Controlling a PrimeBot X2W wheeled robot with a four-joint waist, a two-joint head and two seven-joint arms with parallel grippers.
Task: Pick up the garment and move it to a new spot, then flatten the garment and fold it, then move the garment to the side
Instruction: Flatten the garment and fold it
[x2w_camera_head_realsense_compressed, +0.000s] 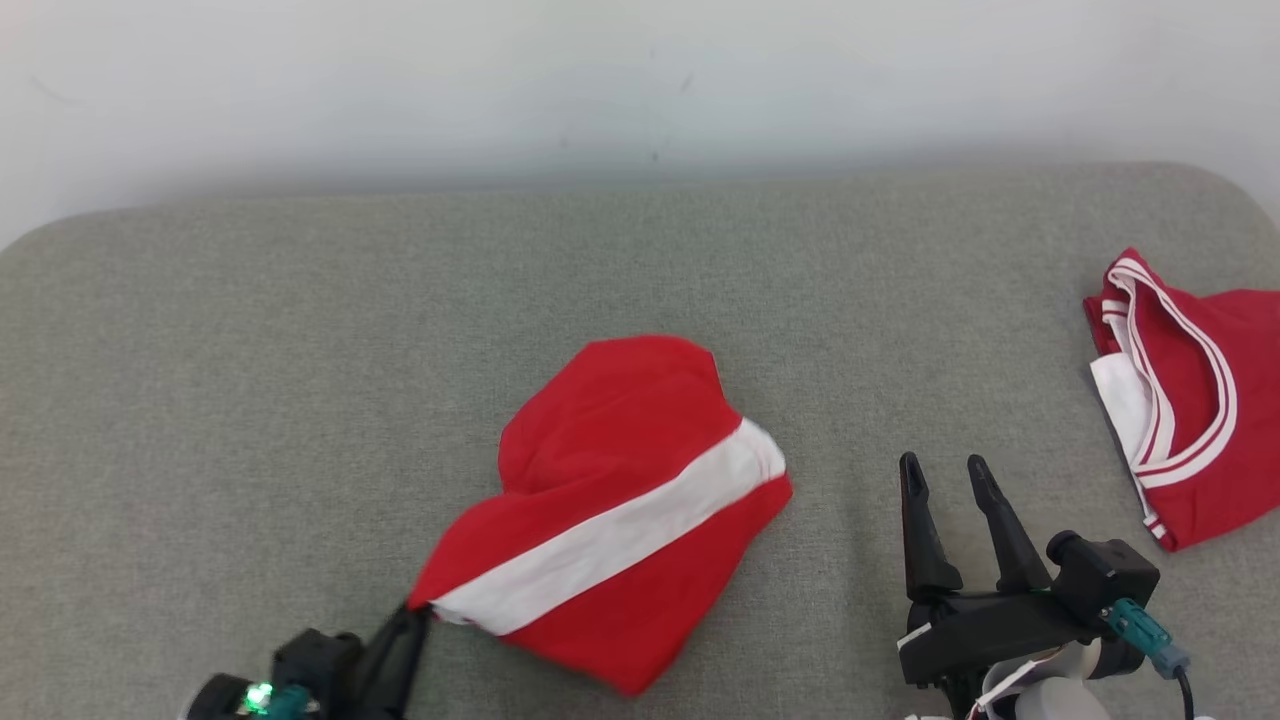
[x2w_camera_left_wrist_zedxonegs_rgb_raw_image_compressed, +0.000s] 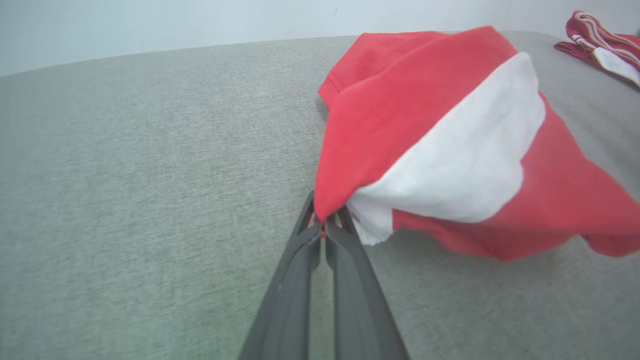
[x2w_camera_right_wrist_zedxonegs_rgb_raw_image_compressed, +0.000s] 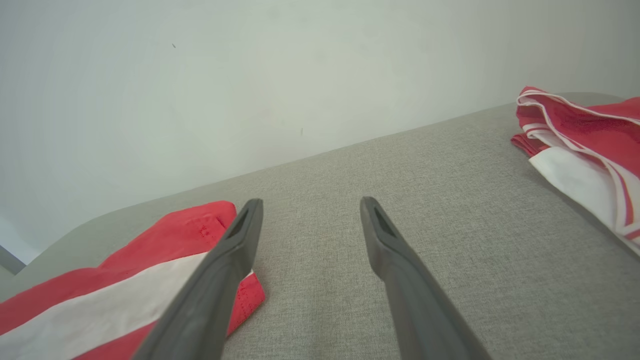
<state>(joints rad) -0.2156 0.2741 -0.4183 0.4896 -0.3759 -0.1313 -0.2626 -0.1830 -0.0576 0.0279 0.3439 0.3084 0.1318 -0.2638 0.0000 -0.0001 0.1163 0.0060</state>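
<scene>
the red garment with a broad white band (x2w_camera_head_realsense_compressed: 620, 500) lies bunched and roughly doubled over near the middle of the grey woven fabric surface (x2w_camera_head_realsense_compressed: 300, 350), a little toward the near edge, with its white band running diagonally from near left to far right. the left gripper (x2w_camera_head_realsense_compressed: 415, 612) sits at the near left and is closed tight on the garment's near-left corner; in the left wrist view its two dark fingers (x2w_camera_left_wrist_zedxonegs_rgb_raw_image_compressed: 300, 260) are pressed together with a pinch of red and white cloth (x2w_camera_left_wrist_zedxonegs_rgb_raw_image_compressed: 430, 130) caught at the tips, and the near hem seems to hang just off the surface with a shadow under it. the right gripper (x2w_camera_head_realsense_compressed: 942, 468) is at the near right, beside the garment but not touching it, its jaws spread wide with nothing between them (x2w_camera_right_wrist_zedxonegs_rgb_raw_image_compressed: 311, 202). a second red garment with white striped trim (x2w_camera_head_realsense_compressed: 1190, 400) rests at the far right edge, well apart, and looks folded. a pale wall (x2w_camera_head_realsense_compressed: 640, 80) runs behind the surface. as for progress, this looks like the very start: the corner is gripped, but most of the cloth rests where it lies, so the lift and carry to a new spot are not yet done. flattening, folding and moving it aside all remain.
</scene>
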